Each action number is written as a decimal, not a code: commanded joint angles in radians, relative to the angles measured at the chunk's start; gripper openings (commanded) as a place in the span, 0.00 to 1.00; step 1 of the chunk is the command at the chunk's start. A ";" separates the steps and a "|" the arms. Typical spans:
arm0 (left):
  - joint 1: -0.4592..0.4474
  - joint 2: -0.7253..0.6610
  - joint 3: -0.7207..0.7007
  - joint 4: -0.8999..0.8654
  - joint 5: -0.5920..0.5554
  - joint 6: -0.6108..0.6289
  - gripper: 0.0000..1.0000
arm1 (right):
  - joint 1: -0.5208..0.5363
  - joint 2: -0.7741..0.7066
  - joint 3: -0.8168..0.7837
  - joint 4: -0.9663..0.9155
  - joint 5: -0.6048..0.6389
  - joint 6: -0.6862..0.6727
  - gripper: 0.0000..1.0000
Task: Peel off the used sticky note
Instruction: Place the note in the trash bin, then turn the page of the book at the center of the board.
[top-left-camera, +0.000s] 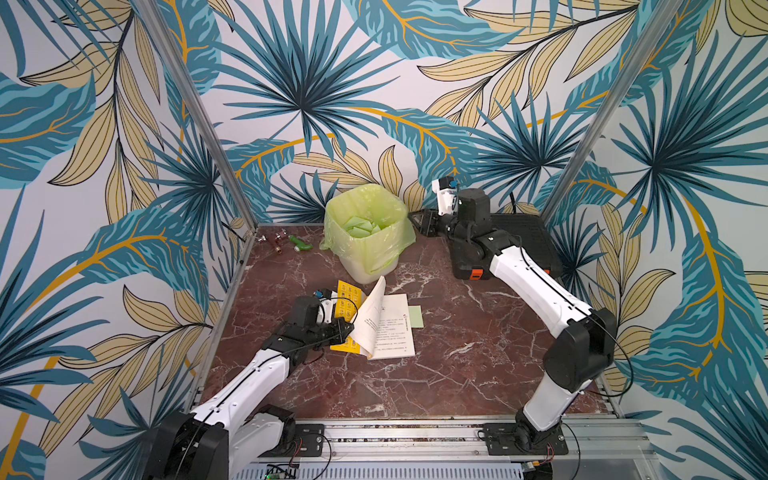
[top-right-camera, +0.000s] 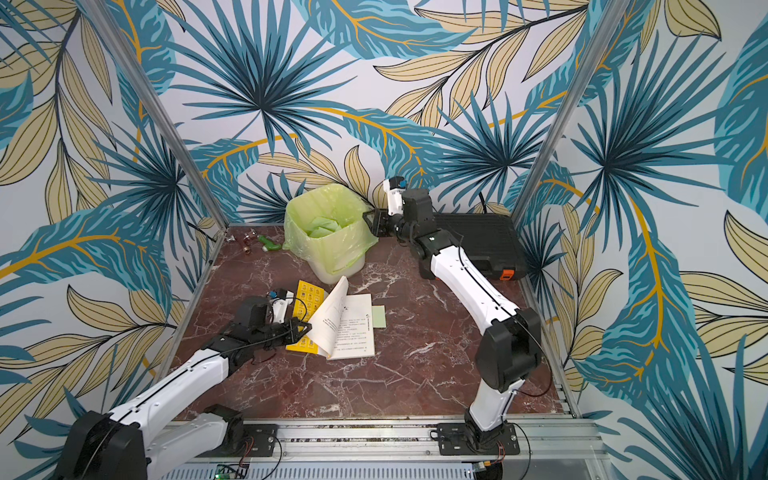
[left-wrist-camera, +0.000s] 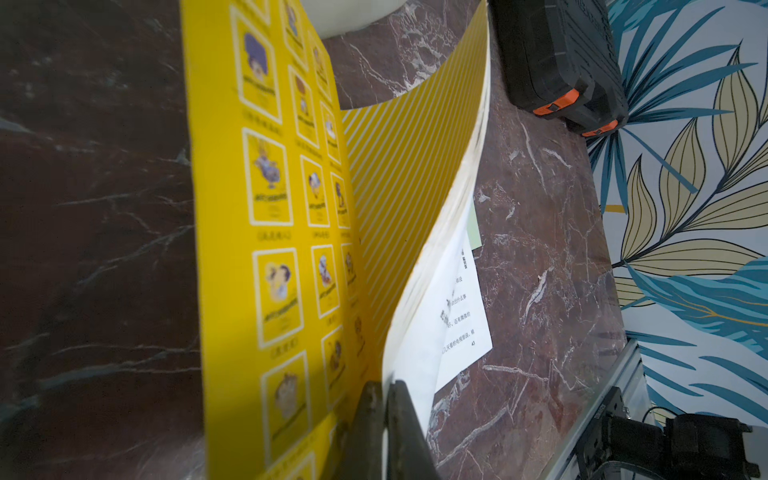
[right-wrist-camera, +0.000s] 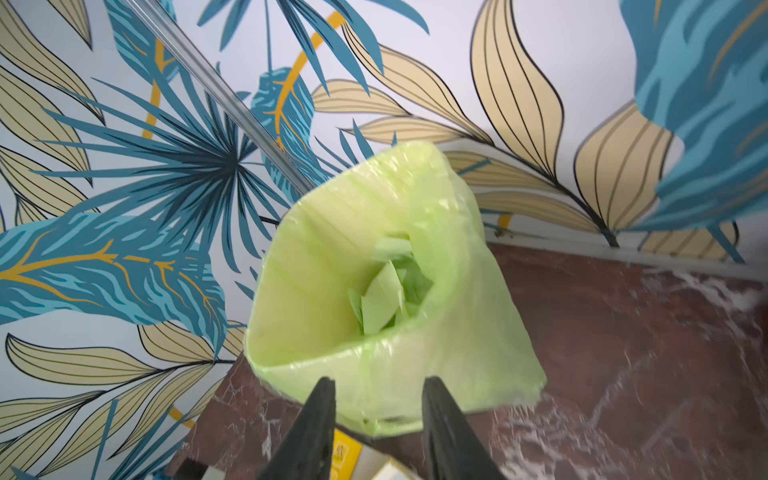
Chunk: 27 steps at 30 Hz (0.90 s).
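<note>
Sticking out past the 3 o'clock edge of the open book (top-left-camera: 386, 328), the pale green sticky note (top-left-camera: 414, 316) is lying flat, jutting from under the printed right-hand page over the tabletop (top-left-camera: 436, 374). Neither hand is touching it right now.

The left hand (top-left-camera: 348, 326) is at the book's 9 o'clock side, pressed together and pinching the lifted pages (top-left-camera: 370, 311), which stand up in a curved fan. The left wrist view shows the fingers (left-wrist-camera: 403, 415) squeezed on the edge of that bundle, with the yellow cover (left-wrist-camera: 257, 249) flat beside it.

The right hand (top-left-camera: 419, 224) is well away from the note, up at the book's 12 to 1 o'clock, hanging just beside the rim of the bin (top-left-camera: 365, 257). From its wrist view the jaws are spread with nothing between them, pointing at the green liner. There's a heap of green paper pieces (right-wrist-camera: 382, 299) down in the bin.

A black case (top-left-camera: 523, 237) with orange latches sits at the far right corner, around 2 o'clock from the book. A few small fittings (top-left-camera: 274, 241) and a green bit (top-left-camera: 300, 244) lie at the far left corner, around 10 o'clock.
</note>
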 joint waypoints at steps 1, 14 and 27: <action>0.004 -0.018 -0.011 0.008 -0.063 0.002 0.00 | 0.002 -0.059 -0.184 -0.086 -0.059 0.024 0.40; 0.023 -0.020 -0.027 0.005 -0.098 -0.006 0.00 | -0.028 0.014 -0.583 0.074 -0.165 0.032 0.41; 0.027 -0.020 -0.052 0.017 -0.095 -0.021 0.00 | -0.063 0.240 -0.509 0.157 -0.218 0.008 0.43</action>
